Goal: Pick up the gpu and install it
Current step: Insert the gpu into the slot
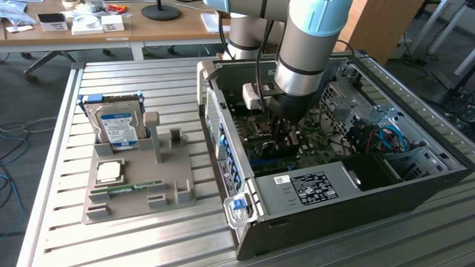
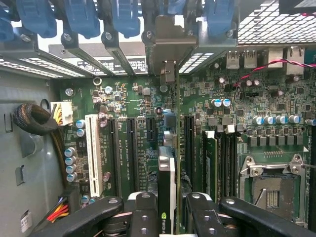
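Observation:
The gpu [image 2: 167, 183] shows edge-on in the wrist view, a thin card with a black-and-white side standing upright over the green motherboard [image 2: 128, 98]. Its silver end bracket [image 2: 168, 47] reaches the rear slot openings of the case. My gripper [image 2: 170, 217] is shut on the gpu, one black finger [image 2: 143, 212] on each side of the card. In the exterior view my gripper [image 1: 286, 142] reaches down inside the open computer case [image 1: 356, 217], low over the board. Whether the card's edge sits in a slot I cannot tell.
Black expansion slots [image 2: 131, 153] and a white slot [image 2: 92, 153] flank the card. Blue clips [image 2: 123, 17] line the case rear. The CPU socket [image 2: 271, 190] and power supply [image 1: 312, 189] are close. On the table, a grey holder [image 1: 137, 192] carries a hard drive [image 1: 119, 125] and RAM stick [image 1: 133, 187].

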